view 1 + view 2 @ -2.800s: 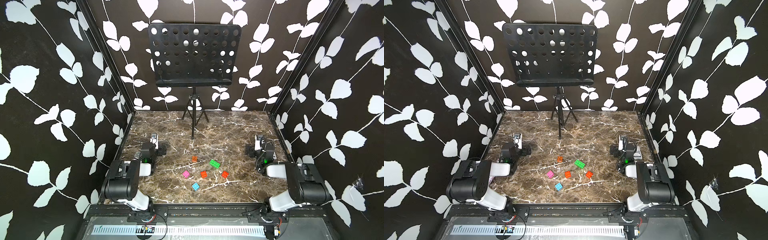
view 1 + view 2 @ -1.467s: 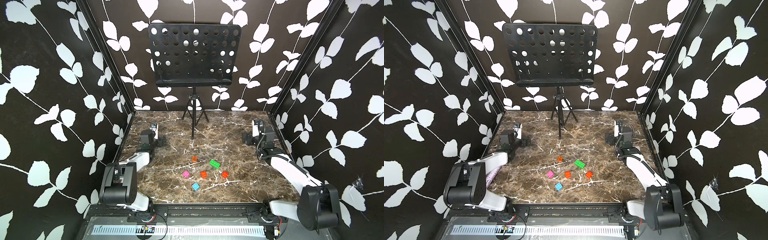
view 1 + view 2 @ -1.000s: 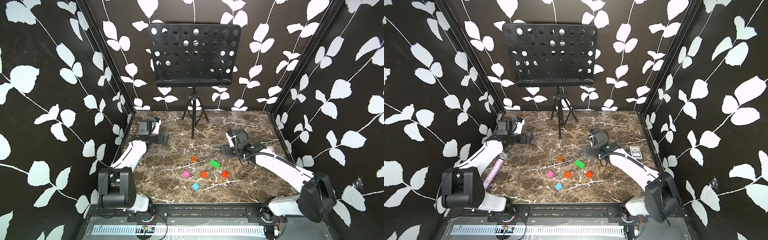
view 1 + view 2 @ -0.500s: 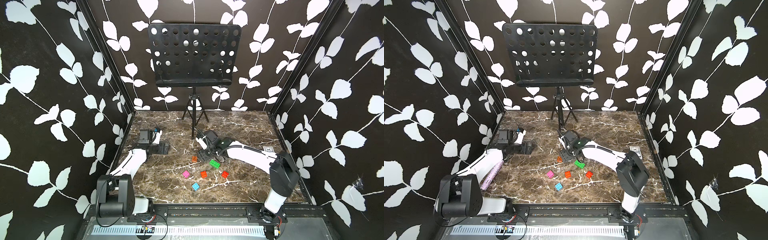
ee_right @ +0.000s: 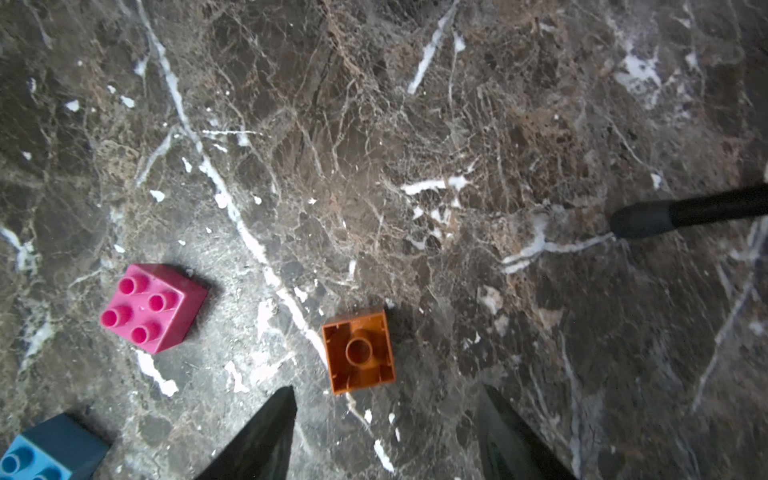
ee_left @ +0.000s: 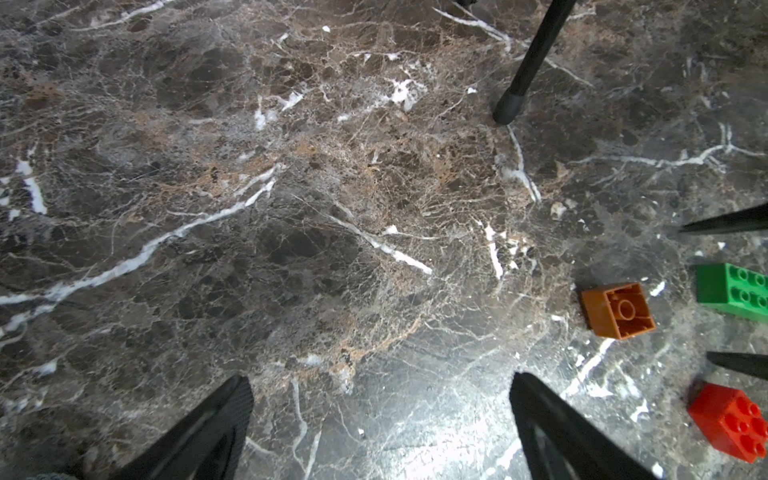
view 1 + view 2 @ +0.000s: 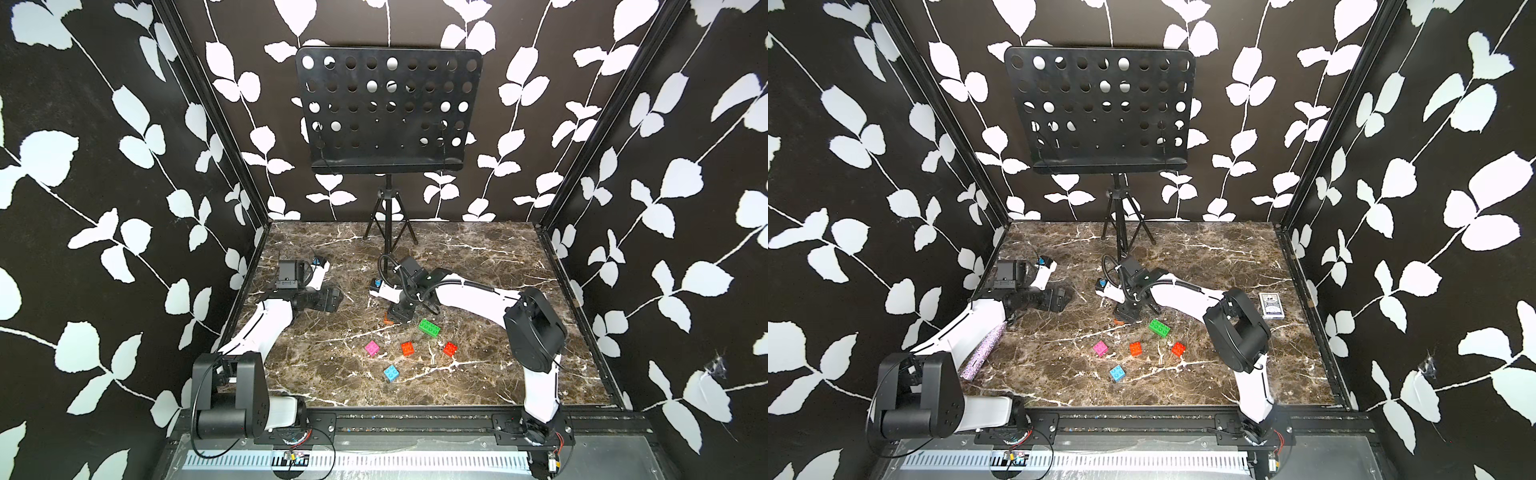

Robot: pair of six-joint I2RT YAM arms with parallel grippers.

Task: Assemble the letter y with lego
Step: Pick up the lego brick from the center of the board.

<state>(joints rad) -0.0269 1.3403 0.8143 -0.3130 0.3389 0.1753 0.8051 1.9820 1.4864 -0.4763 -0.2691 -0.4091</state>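
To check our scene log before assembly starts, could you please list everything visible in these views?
brown-orange brick: one, brown-orange, hollow side up, behind the other bricks
green brick: one, green, longer, mid-table
pink brick: one, pink, left end of the front row
orange-red brick: one, orange-red, middle of that row
red brick: one, red, right end of that row
light blue brick: one, light blue, nearest the front edge
music stand: one, black, at the back
card box: one, blue-patterned, right side
glittery roll: one, purple, beside the left arm
table: one, brown marble
left pincer: one, black, open over bare marble
right pincer: one, black, open at the brown-orange brick
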